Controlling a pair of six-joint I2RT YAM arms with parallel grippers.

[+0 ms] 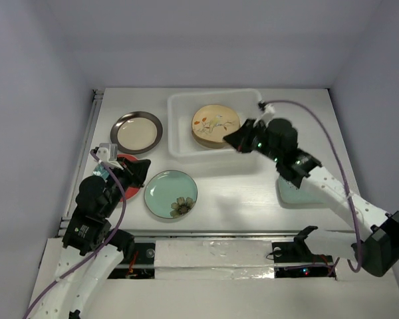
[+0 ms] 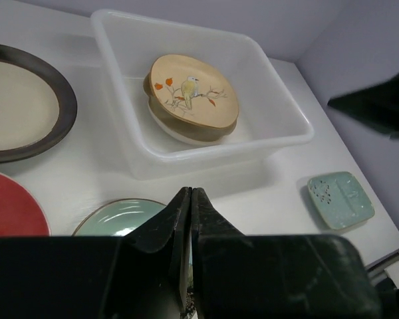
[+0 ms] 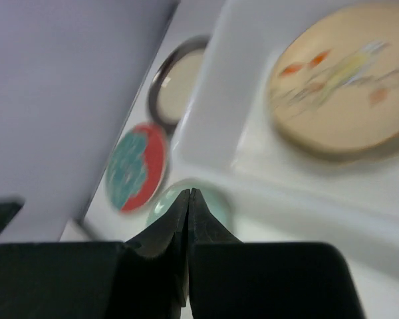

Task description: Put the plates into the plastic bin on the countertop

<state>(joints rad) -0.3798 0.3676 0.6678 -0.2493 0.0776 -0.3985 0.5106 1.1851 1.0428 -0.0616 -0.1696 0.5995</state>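
Just beside right hand (image 1: 231,139) lies tan plate (image 1: 215,123).

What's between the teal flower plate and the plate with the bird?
A strip of bare countertop and the near wall of the plastic bin. The bird plate lies inside the bin, the teal plate outside it. The top view shows this best.

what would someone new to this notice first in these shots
The tan bird plate stands out, lying atop another dish inside the plastic bin at the back of the table. The right gripper, shut, hovers by the bin's near right side. On the left, the teal flower plate and the dark-rimmed cream plate lie outside the bin.
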